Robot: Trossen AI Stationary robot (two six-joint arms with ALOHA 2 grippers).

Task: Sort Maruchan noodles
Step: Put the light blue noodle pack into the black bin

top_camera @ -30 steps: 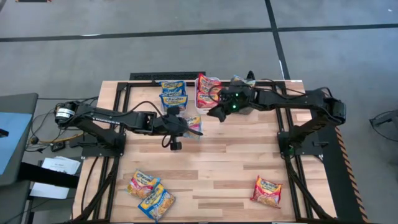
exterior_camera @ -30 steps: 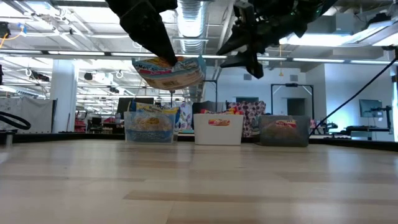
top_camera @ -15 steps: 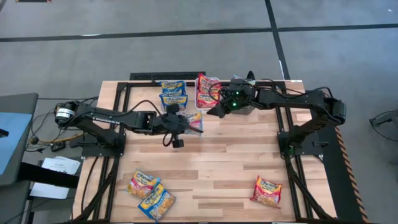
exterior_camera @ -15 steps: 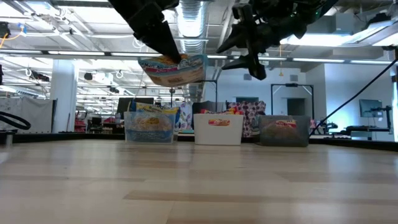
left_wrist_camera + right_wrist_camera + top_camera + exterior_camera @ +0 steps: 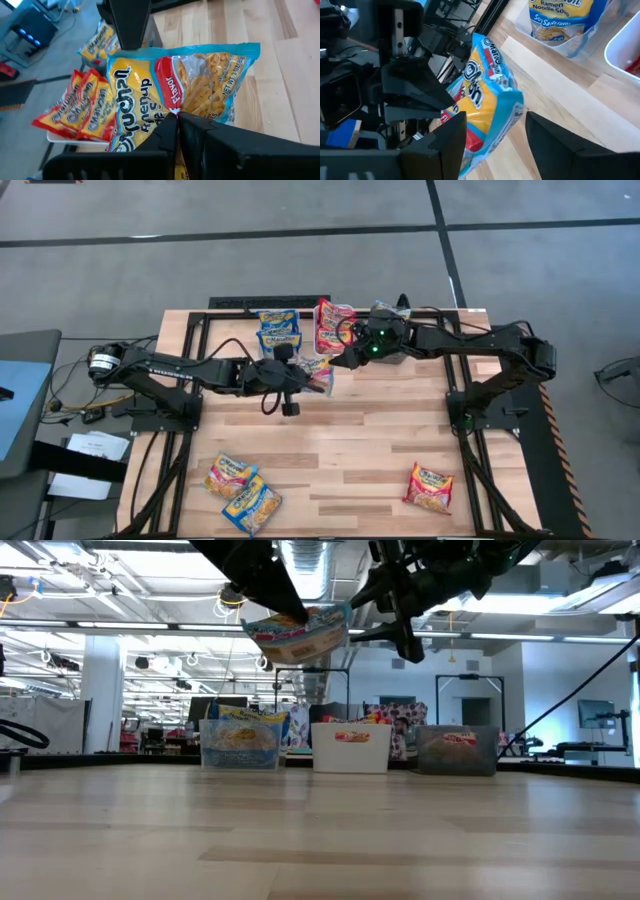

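Note:
My left gripper (image 5: 303, 376) is shut on a blue-and-yellow noodle packet with a red band (image 5: 320, 371), high above the table in front of the bins (image 5: 297, 632). My right gripper (image 5: 345, 359) is open just right of that packet. In its wrist view its two fingers (image 5: 447, 142) stand to either side of the packet (image 5: 487, 97) without touching it. Other packets stand upright in the clear bin (image 5: 278, 330) and the white bin (image 5: 333, 325). Three more packets lie flat on the near part of the table (image 5: 242, 490) (image 5: 430, 486). My left gripper pinches the packet between its two fingers at the middle of one edge (image 5: 172, 114). The fingers come slanting down from the table's left (image 5: 283, 612). The packet is lifted clear, sticks out past the fingertips toward the right gripper, and lies roughly flat, slightly tilted.
Three bins stand in a row at the far edge: clear, white, and dark (image 5: 456, 750), the dark one under my right arm. The middle of the wooden table (image 5: 350, 430) is bare. Black frame rails run along both sides.
My left gripper has carried the packet up and toward the table's right and far side, closer to the right gripper, still shut on it. The packet has risen and tilted a little more. The right gripper has stayed open, nearly in place.

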